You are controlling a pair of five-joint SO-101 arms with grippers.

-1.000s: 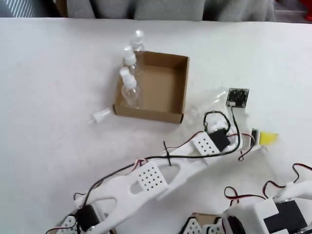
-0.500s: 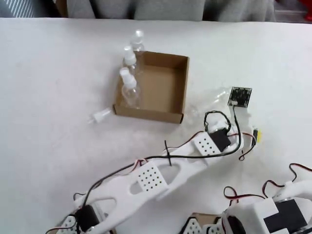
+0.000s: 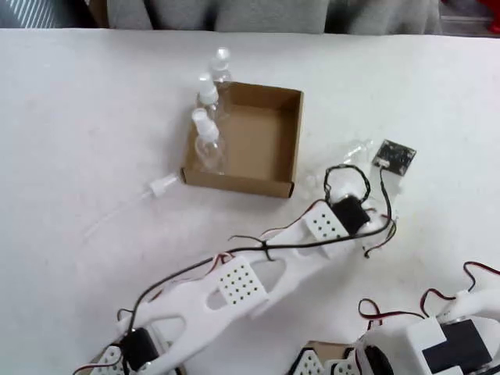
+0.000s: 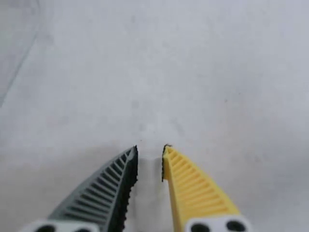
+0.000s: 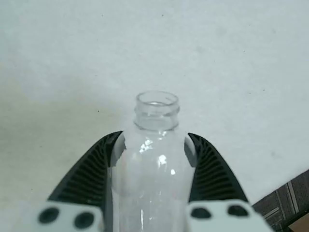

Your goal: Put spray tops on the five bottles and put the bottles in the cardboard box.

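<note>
Left hand (image 4: pixel 150 150): fingers narrowly parted, nothing between them, over the bare counter (image 4: pixel 193 72).
Right hand (image 5: pixel 154 137): clamped on an uncapped clear bottle (image 5: pixel 154 169), its neck past the fingertips.
Cardboard box (image 3: pixel 258 183): open, mid-counter.
Capped bottles (image 3: pixel 205 134): three upright along the box's left wall; inside or outside undetermined.
Loose spray top (image 3: pixel 162 186): on the counter, near the box's corner.

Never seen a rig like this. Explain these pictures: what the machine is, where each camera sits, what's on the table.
These are two small robot arms at a white table. The high view looks down from above: a cardboard box, three bottles with spray tops standing at one side wall, and one loose spray top lying on the table. The other two pictures come from cameras on the arms' wrists. The left gripper, grey and yellow, has its fingers slightly apart over bare table and holds nothing. The right gripper, black, is shut on a clear bottle that has no top yet.
</note>
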